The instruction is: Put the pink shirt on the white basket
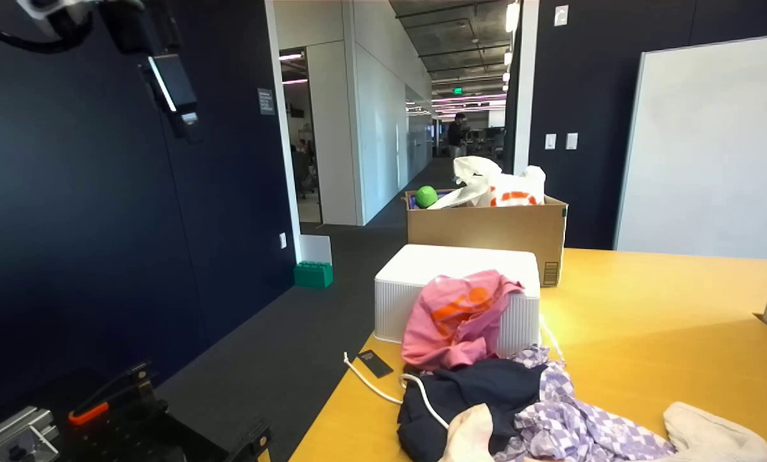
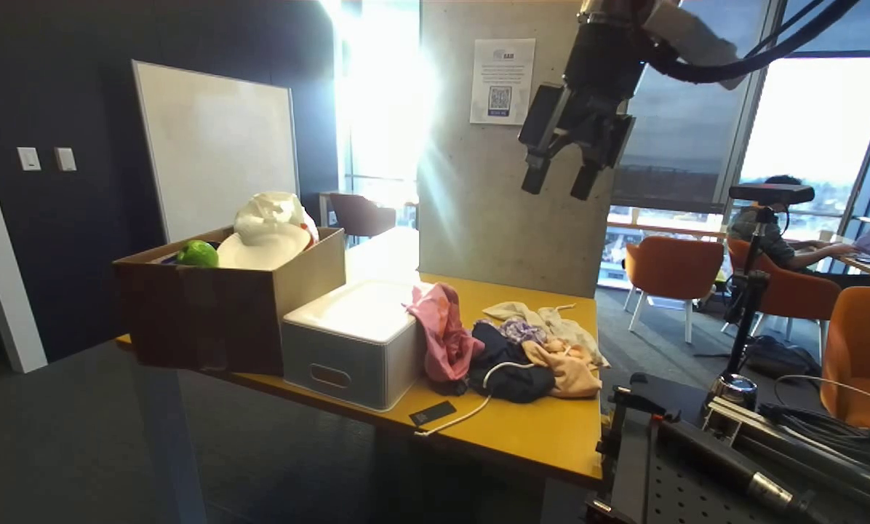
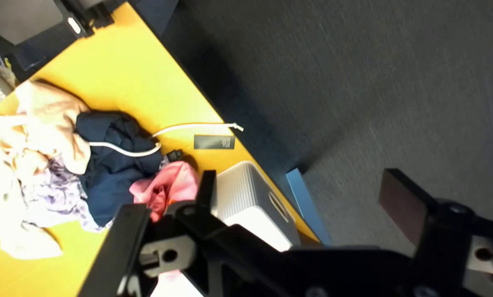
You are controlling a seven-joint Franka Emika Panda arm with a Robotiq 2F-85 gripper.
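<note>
The pink shirt [image 1: 447, 327] has an orange print. In both exterior views it hangs over one end of the white basket [image 1: 393, 311], its upper part on the basket's top edge and its lower part down beside it by the dark cloth. The basket [image 2: 362, 364] has ribbed sides, a handle slot and a flat white top. My gripper [image 2: 559, 185] is open and empty, high above the table and apart from the shirt [image 2: 446, 338]. In the wrist view a finger of the gripper [image 3: 300, 177] hides part of the shirt [image 3: 174, 181] and the basket [image 3: 236, 194].
A cardboard box [image 1: 486, 228] with a white bag and a green ball stands behind the basket. Navy [image 2: 511, 367], checkered purple [image 1: 563, 410], peach [image 2: 569, 367] and cream [image 1: 710, 433] clothes lie beside the shirt. A black tag [image 2: 433, 414] lies near the table edge. A concrete pillar [image 2: 511, 218] stands behind.
</note>
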